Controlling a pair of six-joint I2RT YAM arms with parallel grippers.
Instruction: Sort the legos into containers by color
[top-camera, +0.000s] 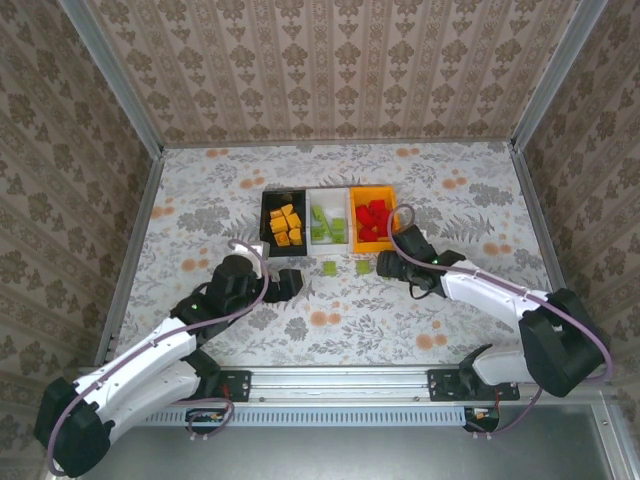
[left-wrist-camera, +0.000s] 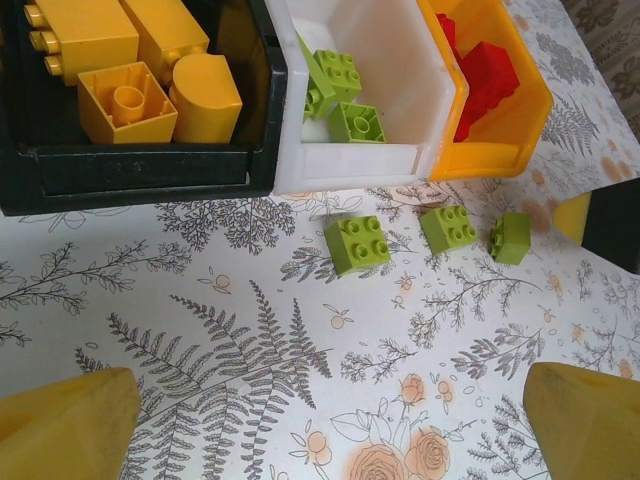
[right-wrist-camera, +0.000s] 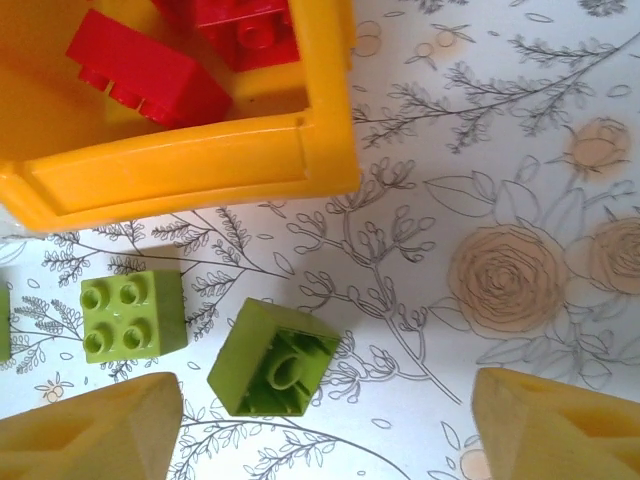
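Left wrist view: three green bricks (left-wrist-camera: 449, 227) lie on the flowered worktop (left-wrist-camera: 200, 330), just before the white bin (left-wrist-camera: 350, 168) and orange bin (left-wrist-camera: 480, 160). Left hand (left-wrist-camera: 325, 425) and right hand (right-wrist-camera: 325, 430) gape wide, empty.

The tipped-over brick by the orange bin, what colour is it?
Light green; the brick shows best in the right wrist view.
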